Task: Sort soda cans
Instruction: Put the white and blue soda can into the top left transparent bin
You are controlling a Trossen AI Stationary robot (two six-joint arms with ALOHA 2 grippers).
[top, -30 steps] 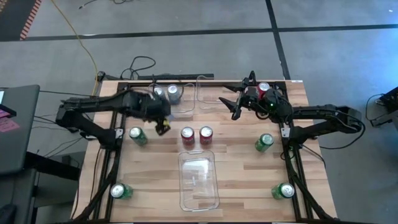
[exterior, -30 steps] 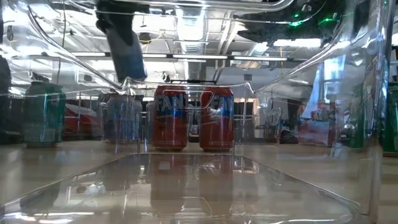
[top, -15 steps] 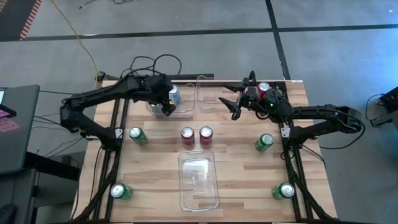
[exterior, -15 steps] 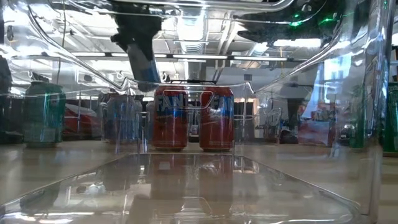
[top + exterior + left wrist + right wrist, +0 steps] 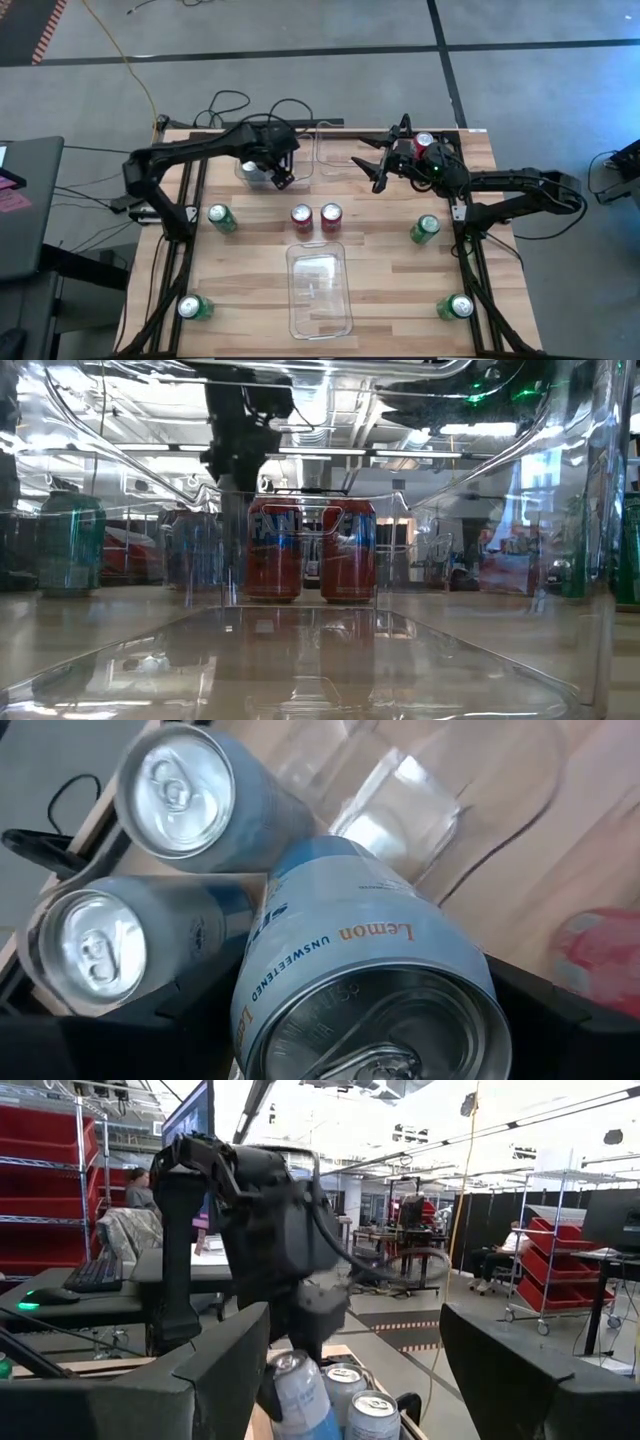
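- Since 1 s back, your left arm swung from over the table's mid-left to above the far-left clear bin (image 5: 296, 175), carrying a silver-grey can (image 5: 370, 970).
- L gripper (image 5: 277, 172) was pinching that can, jaws wide on its body, can tilted & hanging over the bin.
- 2 more silver-grey cans (image 5: 180, 790) stood in that bin right beside the held 1, so I judged you were grouping greys there.
- R gripper (image 5: 385, 165) didn't budge: hovering at the far right w/ fingers spread, holding nothing; probably waiting its turn.
- A red can (image 5: 424, 142) sat by the R wrist; 2 red cans (image 5: 315, 216) stood side by side, slightly apart, at table centre, beyond the near bin (image 5: 342, 300).
- 4 green cans (image 5: 221, 217) were spread along both sides, well apart from either gripper.
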